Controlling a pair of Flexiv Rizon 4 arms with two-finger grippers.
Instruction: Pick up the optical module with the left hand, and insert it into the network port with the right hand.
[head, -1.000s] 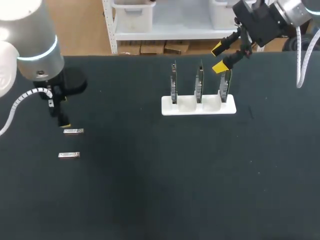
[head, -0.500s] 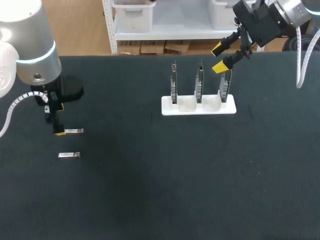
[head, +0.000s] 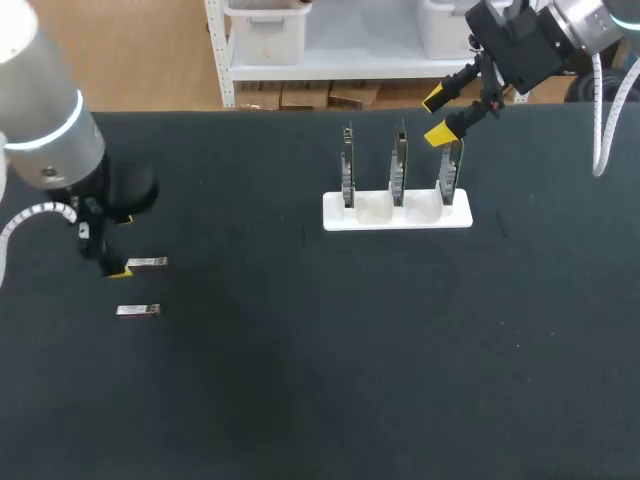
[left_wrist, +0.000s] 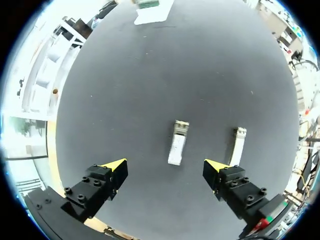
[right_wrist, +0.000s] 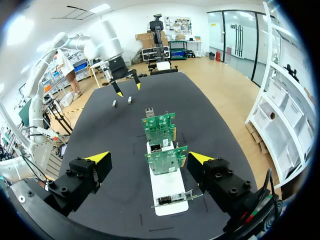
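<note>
Hovering with fingers spread, the left gripper (left_wrist: 165, 165) had the nearer optical module (left_wrist: 177, 142) flat on the table (left_wrist: 150, 75) just ahead, long axis running between its fingers, while the open right gripper (head: 438, 116) hung well apart over the network cards (head: 397, 170).

Black table (head: 350, 350), white stand (head: 372, 212), spare module (head: 138, 310)
The module lay flat on the table, well left of the stand.

Silver optical module (head: 147, 263) flat on my left, second module (head: 138, 310) just beside it, three network-port cards (head: 398, 160) upright in white stand (head: 375, 213).
</note>
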